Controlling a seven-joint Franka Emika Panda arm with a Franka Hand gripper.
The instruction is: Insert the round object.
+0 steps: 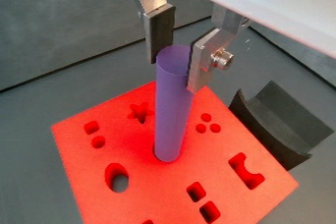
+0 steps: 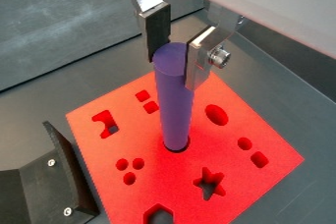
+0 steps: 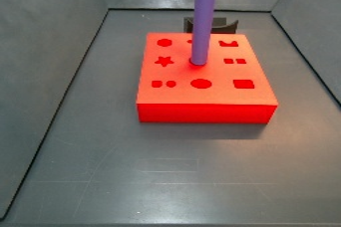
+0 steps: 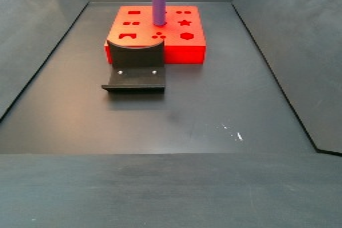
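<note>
Standing upright, the purple cylinder (image 2: 175, 95) is being clamped near its top by the gripper (image 2: 179, 43). Its lower end is being seated in the round hole of the red block (image 3: 206, 107), held vertical so it enters cleanly.

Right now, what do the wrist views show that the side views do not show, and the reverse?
Only the wrist views show the gripper close up: its silver fingers with dark pads stand at the top of the purple cylinder, and its foot sits in a round hole of the red block. Only the side views show the whole red block on the grey floor with the enclosure walls around; in a side view the fixture stands against the block. Both share the upright cylinder, the block's cutouts and the fixture.
</note>
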